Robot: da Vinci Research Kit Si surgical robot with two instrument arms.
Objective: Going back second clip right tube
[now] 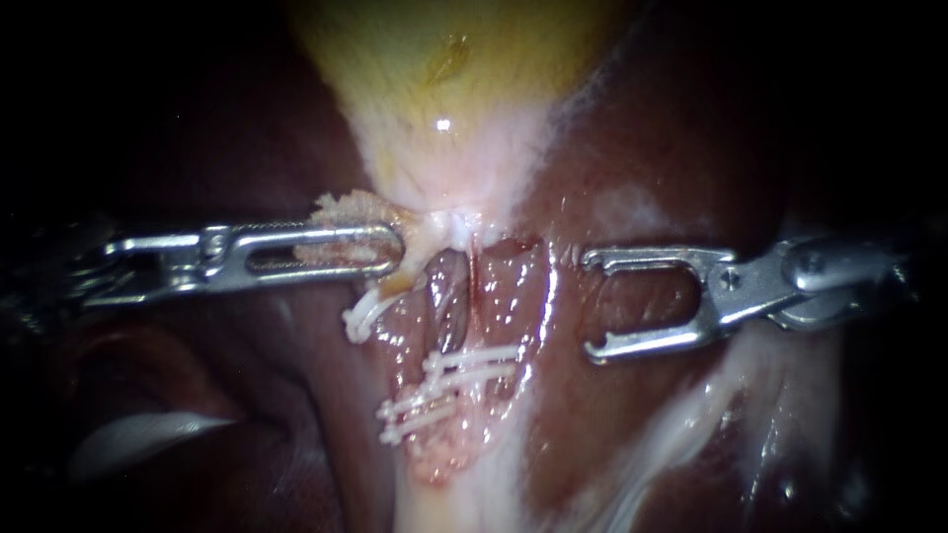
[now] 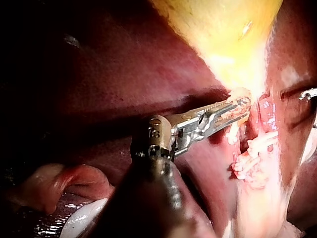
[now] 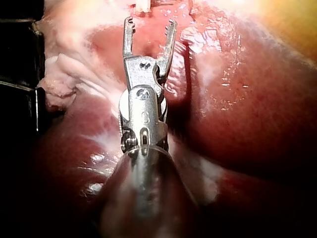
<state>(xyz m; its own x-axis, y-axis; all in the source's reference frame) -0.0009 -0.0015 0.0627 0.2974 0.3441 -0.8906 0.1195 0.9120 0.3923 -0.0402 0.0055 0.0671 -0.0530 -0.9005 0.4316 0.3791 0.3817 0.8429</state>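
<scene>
So the right instrument [image 1: 592,304] sits off to one side of the clips with its jaws spread wide and nothing between them, just hanging over the liver [image 1: 642,178]. The left instrument [image 1: 390,249] has its jaws clamped on a pale, frayed bit of tissue [image 1: 346,209] right at the neck of the gallbladder [image 1: 444,59].

Two white clips sit on the right tube [image 1: 499,301] below that neck, an upper clip [image 1: 472,361] and a lower clip [image 1: 420,413], near each other but not touching. The tube runs down from the neck. Both clips lie crosswise to it, long axis close to level and tilted up a little toward the right instrument's side. There's lots of glare there, so I can't really make out the tube's edges under them.

A third clip [image 1: 360,318] sits on a thin strand just below the left jaws.
</scene>
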